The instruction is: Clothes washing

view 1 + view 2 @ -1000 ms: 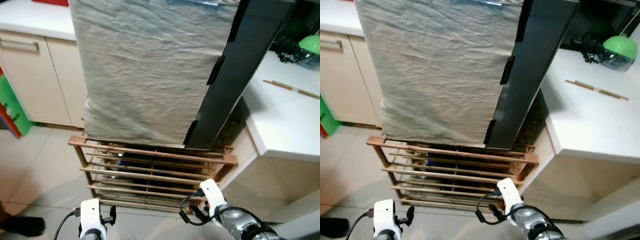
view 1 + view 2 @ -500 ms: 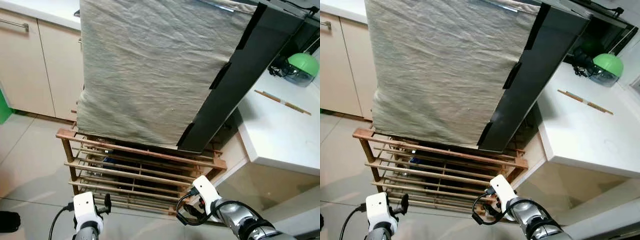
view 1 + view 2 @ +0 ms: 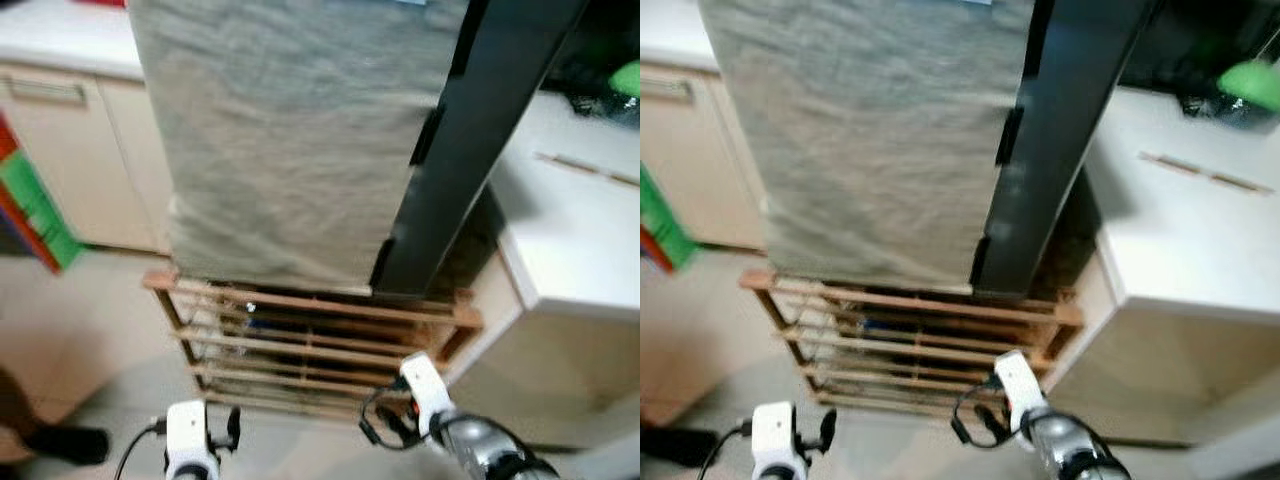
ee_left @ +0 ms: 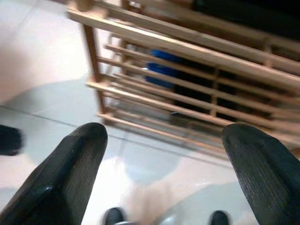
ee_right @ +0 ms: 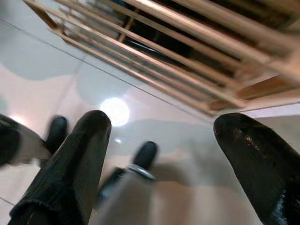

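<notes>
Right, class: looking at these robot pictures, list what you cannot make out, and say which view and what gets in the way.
- What the grey cloth covers: both eye views, the cloth hides it.
- Top of the cloth-draped unit: cut off by the upper edge of the eye views.
- The blue item inside the wooden rack: left wrist view, slats and blur hide its shape.
- The green object on the white counter: right eye view, blurred and cut off.

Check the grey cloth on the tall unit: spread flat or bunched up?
Spread. The grey cloth hangs flat down the front of the unit, lightly wrinkled, its lower edge ending just above the wooden slatted rack.
</notes>
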Tool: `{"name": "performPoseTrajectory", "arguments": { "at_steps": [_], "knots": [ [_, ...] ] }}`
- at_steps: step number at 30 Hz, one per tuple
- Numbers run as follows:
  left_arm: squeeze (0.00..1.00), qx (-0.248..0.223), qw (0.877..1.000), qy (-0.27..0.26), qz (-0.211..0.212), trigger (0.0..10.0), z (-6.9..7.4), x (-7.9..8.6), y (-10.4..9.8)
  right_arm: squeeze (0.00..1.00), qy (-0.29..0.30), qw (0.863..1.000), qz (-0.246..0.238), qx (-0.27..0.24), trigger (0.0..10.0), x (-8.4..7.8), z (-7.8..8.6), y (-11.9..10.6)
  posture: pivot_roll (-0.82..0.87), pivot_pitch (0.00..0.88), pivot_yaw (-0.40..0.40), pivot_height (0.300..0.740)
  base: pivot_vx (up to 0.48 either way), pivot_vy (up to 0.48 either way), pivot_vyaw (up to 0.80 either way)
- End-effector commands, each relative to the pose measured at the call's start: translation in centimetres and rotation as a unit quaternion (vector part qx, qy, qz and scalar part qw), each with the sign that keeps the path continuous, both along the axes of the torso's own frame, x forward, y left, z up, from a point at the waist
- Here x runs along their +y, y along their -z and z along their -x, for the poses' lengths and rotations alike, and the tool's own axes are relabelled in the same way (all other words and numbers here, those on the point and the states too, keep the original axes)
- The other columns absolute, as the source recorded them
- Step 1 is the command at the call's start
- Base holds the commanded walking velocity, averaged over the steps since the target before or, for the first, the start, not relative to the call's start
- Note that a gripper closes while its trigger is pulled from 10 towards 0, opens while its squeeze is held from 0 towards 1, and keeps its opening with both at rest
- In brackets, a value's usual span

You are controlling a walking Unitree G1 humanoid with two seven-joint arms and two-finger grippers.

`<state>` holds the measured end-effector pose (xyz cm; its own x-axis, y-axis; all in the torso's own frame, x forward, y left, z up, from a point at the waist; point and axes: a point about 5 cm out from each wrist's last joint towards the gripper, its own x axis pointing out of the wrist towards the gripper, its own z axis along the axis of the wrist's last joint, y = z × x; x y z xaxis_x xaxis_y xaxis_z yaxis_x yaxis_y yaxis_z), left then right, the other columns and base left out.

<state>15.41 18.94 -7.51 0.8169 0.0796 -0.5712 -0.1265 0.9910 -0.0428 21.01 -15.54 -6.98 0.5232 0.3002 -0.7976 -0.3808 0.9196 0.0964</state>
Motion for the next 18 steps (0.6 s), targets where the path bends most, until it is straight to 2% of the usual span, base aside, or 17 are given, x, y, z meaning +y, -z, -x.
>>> {"name": "performPoseTrajectory", "arguments": {
  "at_steps": [1, 9, 18],
  "knots": [
    [0.00, -0.014, 0.999, 0.031, -0.003, 10.0, -1.4, -0.1, -0.6, 0.00, 0.037, 0.999, -0.003, -0.003, 10.0, -0.7, 0.6, 0.3, 0.02, 0.000, 0.044, 0.740, 0.000, 0.000, 0.00],
    [0.00, -0.024, 0.998, 0.054, -0.004, 10.0, -2.6, -0.1, -1.1, 0.00, 0.078, 0.997, -0.006, -0.001, 10.0, -1.2, 2.1, 1.0, -0.04, 0.000, 0.112, 0.740, 0.000, 0.000, 0.00],
    [0.00, -0.037, 0.997, 0.067, 0.015, 10.0, -2.8, -1.2, -1.2, 0.00, 0.094, 0.996, -0.004, -0.003, 10.0, -1.7, 3.0, 1.3, -0.07, 0.000, 0.131, 0.740, 0.000, 0.000, 0.00]
  ]
}}
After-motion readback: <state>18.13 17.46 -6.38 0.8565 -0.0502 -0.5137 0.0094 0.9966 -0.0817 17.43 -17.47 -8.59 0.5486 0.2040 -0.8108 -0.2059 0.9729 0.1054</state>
